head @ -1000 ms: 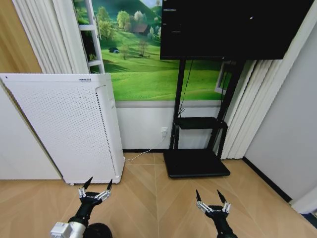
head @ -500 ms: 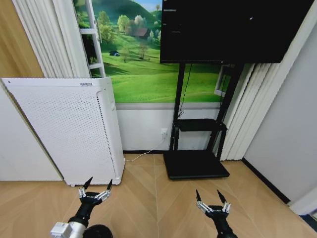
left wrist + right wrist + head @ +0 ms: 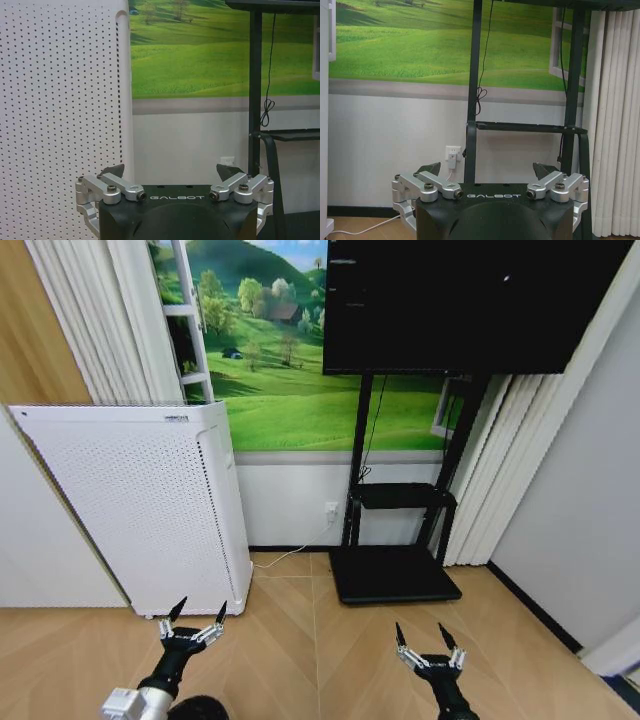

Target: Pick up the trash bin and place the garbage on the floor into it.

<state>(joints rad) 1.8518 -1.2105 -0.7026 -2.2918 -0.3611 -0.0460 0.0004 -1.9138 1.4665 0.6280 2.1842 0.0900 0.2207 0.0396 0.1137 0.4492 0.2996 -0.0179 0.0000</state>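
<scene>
Both pincers held low over the light tan chevron parquet floor point(image 3: 300, 640).
Left pincer point(image 3: 196, 617) and right pincer point(image 3: 423, 637) gape wide, empty; a black round shape point(image 3: 196, 707), perhaps the bin, sits beneath the left arm.

Both grippers — left gripper point(image 3: 196, 616), right gripper point(image 3: 420, 637) — had silver screwed linkages, dark pointed fingertips, black "GALBOT"-marked housings.

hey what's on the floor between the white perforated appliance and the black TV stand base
Bare parquet floor in the head view, apart from a white cable running along the wall from the outlet toward the white appliance; the stand base sits right of it.
</scene>
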